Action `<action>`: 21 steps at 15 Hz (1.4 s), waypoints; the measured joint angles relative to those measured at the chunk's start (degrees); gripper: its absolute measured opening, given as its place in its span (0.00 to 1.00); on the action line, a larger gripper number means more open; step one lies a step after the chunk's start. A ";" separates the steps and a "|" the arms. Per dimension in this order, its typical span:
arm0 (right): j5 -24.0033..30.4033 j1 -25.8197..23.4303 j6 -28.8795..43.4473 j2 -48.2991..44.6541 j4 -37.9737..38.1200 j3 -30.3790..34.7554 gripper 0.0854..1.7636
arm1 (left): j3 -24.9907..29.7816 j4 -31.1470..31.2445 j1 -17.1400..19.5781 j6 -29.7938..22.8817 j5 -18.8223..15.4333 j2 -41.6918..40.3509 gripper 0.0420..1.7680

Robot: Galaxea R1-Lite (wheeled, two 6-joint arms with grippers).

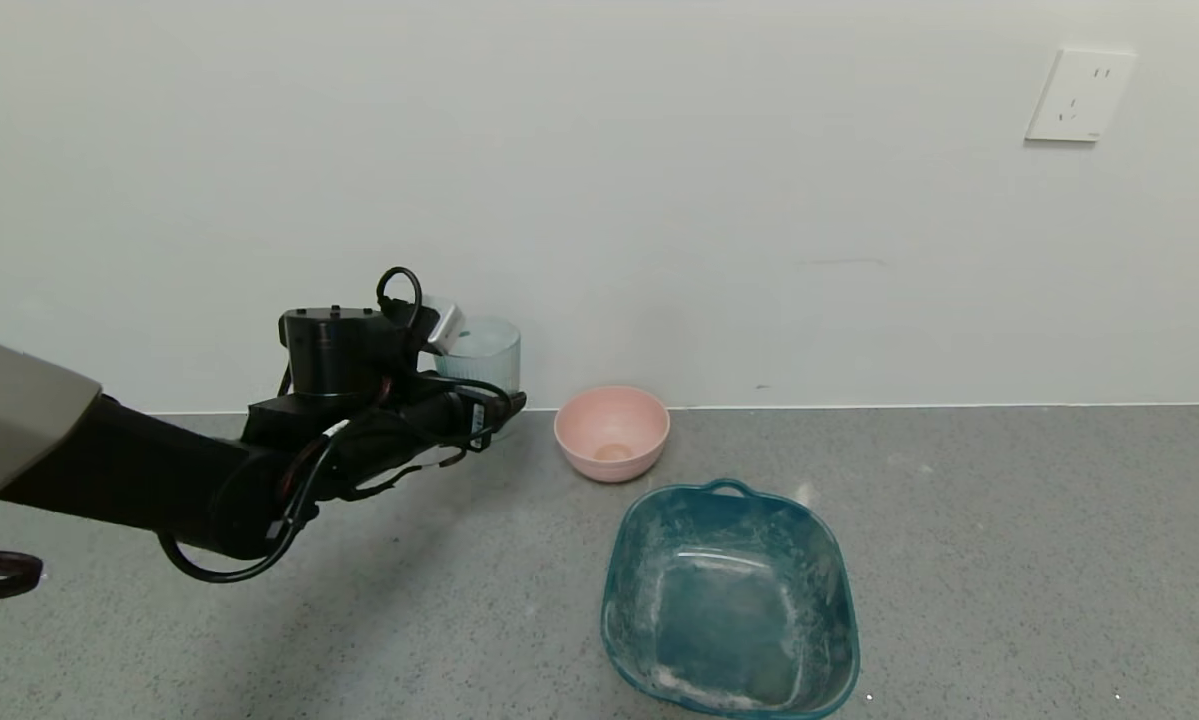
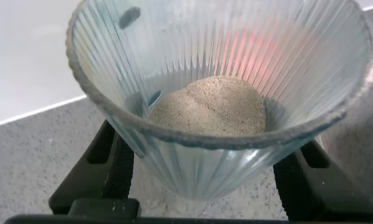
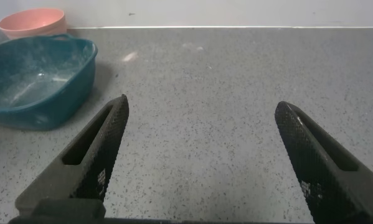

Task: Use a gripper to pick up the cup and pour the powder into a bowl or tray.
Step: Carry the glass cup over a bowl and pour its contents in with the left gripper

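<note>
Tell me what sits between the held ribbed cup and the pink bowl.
Nothing: in the head view only bare grey speckled counter separates the clear ribbed cup from the pale pink bowl.

Head cam overhead; wrist cams close-up.

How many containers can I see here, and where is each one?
3. The cup is held in the left claw, lifted near the wall. The pink bowl stands on the counter by the wall. The teal basin sits in front of the bowl. None seems hidden.
</note>
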 joint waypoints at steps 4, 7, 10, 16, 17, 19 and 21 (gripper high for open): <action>0.00 0.00 0.00 0.00 0.00 0.00 0.97 | -7.00 7.98 -3.64 2.10 5.29 -0.12 0.72; 0.02 0.00 0.02 0.00 0.00 0.00 0.97 | -11.54 11.65 -5.27 4.85 9.37 0.71 0.72; 0.00 0.02 0.00 0.00 0.00 0.00 0.97 | -13.07 11.80 -6.23 11.41 12.86 2.08 0.72; 0.00 0.00 0.02 0.00 0.00 0.00 0.97 | -17.20 12.04 -8.47 18.92 17.73 5.86 0.72; 0.02 0.00 0.02 0.00 0.00 0.00 0.97 | -17.77 12.07 -8.58 20.21 18.65 6.55 0.72; 0.00 0.00 0.02 0.00 0.00 0.00 0.97 | -18.66 12.09 -9.02 22.30 20.81 7.81 0.72; 0.02 0.00 0.02 0.00 0.00 0.00 0.97 | -19.74 12.11 -9.44 24.17 22.85 8.97 0.72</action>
